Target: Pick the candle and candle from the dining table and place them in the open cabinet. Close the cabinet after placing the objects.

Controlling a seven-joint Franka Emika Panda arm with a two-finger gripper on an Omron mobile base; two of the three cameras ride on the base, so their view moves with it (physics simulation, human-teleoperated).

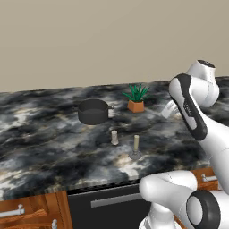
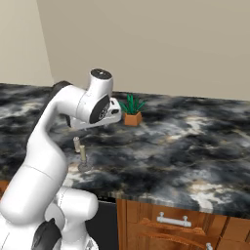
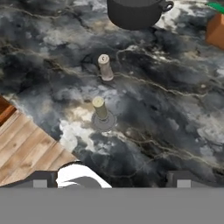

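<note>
Two candles stand near the front edge of the black marbled dining table (image 1: pixel 44 134). The short stubby candle (image 1: pixel 114 137) (image 2: pixel 76 144) (image 3: pixel 105 68) is just behind the tall thin candle (image 1: pixel 136 143) (image 2: pixel 83 154) (image 3: pixel 99 107), which rises from a small round grey base. My gripper (image 3: pixel 111 180) hangs open above the table, on the near side of the candles and apart from them, with nothing between its fingertips (image 3: pixel 183 180). The tall candle lies about midway between them, further ahead. The cabinet is out of view.
A dark pot (image 1: pixel 93 112) (image 3: pixel 135 13) sits behind the candles. A green plant in an orange pot (image 1: pixel 136 102) (image 2: pixel 132 115) stands to its right. Wooden drawers with silver handles (image 2: pixel 171 219) are under the table front. Wood floor (image 3: pixel 26 148) lies beyond the edge.
</note>
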